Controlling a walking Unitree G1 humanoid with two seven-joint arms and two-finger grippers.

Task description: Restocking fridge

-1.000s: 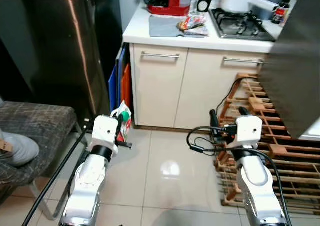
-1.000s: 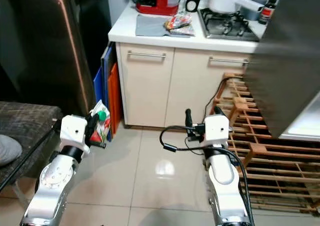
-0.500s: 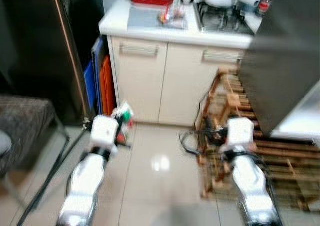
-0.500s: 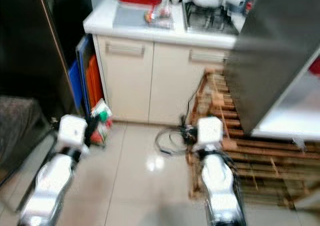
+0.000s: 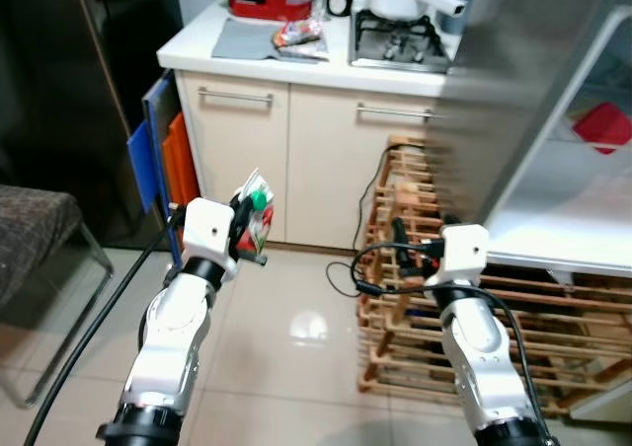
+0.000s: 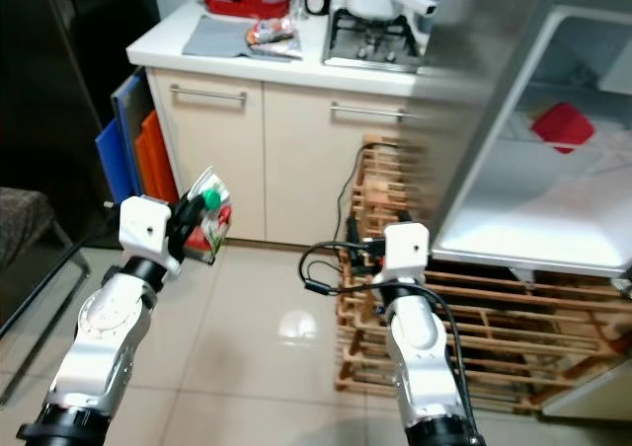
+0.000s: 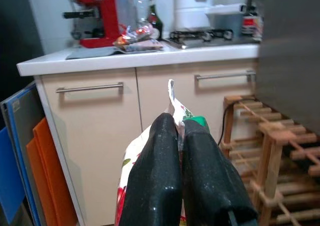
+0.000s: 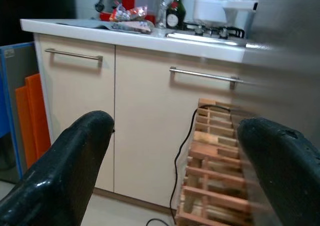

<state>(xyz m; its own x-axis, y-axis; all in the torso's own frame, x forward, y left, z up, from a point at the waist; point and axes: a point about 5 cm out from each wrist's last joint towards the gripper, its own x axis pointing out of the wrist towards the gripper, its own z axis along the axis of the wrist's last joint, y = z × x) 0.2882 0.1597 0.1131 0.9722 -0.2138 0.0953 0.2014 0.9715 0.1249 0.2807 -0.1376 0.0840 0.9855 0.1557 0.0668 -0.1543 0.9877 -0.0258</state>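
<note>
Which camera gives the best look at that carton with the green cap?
The right eye view: the carton shows whole in the left gripper. The left eye view shows it similarly. In the left wrist view, the fingers hide most of it.

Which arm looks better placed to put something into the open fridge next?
Left, probably: the left gripper is shut on the carton. The right gripper is open, holds nothing, though nearer the open fridge.
</note>
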